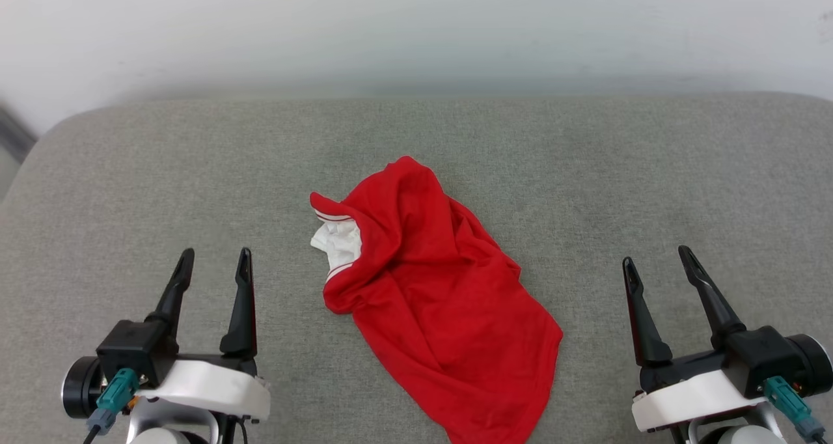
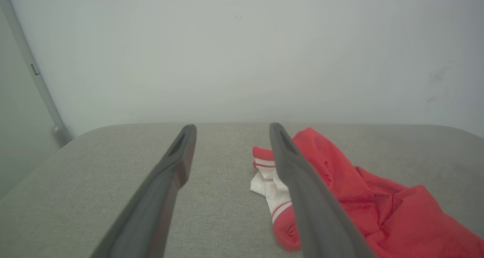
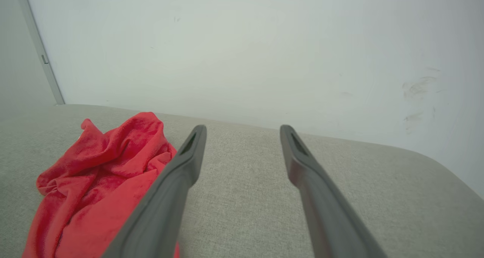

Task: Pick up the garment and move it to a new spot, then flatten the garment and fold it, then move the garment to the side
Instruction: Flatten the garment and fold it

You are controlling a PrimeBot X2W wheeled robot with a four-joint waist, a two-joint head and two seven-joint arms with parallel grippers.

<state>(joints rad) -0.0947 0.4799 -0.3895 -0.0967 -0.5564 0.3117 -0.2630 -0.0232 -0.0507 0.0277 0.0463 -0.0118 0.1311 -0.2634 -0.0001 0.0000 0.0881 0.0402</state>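
Note:
The garment [image 1: 429, 294] is a red T-shirt lying crumpled in a long heap at the middle of the grey cushioned surface [image 1: 586, 170], with a white sleeve and striped trim poking out at its left edge. My left gripper [image 1: 215, 263] stands open at the lower left, well clear of the cloth. At the lower right my right gripper [image 1: 657, 260] is open too, apart from the shirt. The left wrist view has the garment [image 2: 378, 205] to the right, behind the right finger. In the right wrist view the garment [image 3: 98, 182] lies to the left of the fingers.
A pale wall [image 1: 416, 27] rises right behind the far edge of the surface. The surface rounds off at its far left corner [image 1: 58, 128]. Bare grey fabric stretches on both sides of the shirt.

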